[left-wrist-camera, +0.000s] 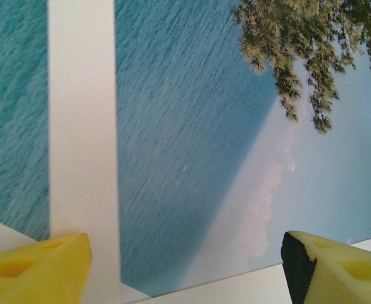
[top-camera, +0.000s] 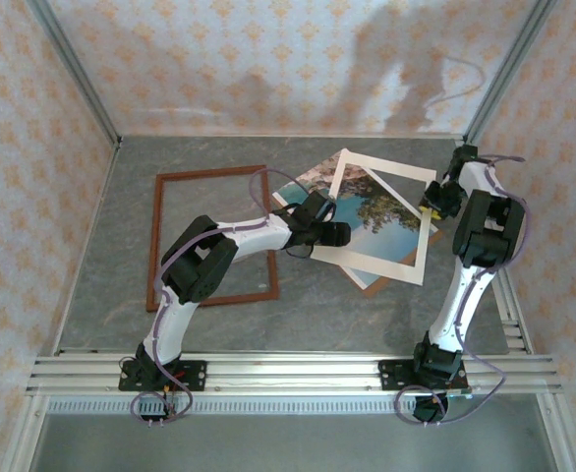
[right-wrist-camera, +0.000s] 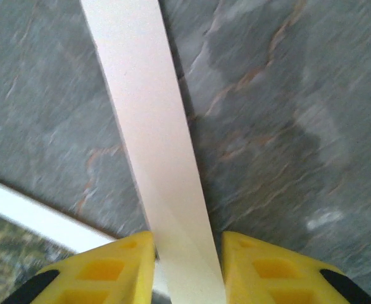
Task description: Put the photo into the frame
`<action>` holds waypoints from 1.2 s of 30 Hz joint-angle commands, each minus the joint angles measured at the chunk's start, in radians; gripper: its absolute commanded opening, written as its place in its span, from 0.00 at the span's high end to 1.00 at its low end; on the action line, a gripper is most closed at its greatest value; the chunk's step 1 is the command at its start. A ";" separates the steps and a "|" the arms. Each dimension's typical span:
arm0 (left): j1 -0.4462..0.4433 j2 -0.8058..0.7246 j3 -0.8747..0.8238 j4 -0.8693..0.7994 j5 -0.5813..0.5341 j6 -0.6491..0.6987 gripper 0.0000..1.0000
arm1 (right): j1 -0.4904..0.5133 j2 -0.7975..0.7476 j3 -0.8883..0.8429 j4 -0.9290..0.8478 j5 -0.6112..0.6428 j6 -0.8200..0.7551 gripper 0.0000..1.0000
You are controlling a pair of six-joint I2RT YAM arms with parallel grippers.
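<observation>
Grey stone tabletop (top-camera: 317, 305), floral walls (top-camera: 268, 59); your photo (left-wrist-camera: 192, 126): turquoise sea (plus pine). Left gripper (left-wrist-camera: 185, 263) spread, right gripper (right-wrist-camera: 188, 253) pinching cream mat (right-wrist-camera: 141, 114).

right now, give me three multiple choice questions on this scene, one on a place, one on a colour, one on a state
1. Where does the frame lie relative to the photo?
A) to its left
B) to its right
C) on top of it

2. What colour is the border around the photo?
A) black
B) cream
C) red

3. How is the left gripper?
A) shut on the frame
B) shut on the photo
C) open

Answers:
1 A, the top view shows the frame lying left of the photo.
2 B, the strip is plainly cream.
3 C, its fingers stand wide apart above the photo.
</observation>
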 commanded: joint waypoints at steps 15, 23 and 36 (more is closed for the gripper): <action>-0.005 -0.020 0.015 -0.037 0.003 0.026 0.20 | -0.007 -0.171 -0.172 0.136 -0.260 -0.007 0.69; -0.004 -0.041 0.014 -0.049 0.000 0.032 0.20 | -0.003 -0.168 -0.210 0.163 -0.132 0.015 0.63; 0.044 -0.085 -0.003 -0.028 -0.016 0.073 0.21 | 0.033 -0.139 -0.233 0.172 -0.102 0.015 0.54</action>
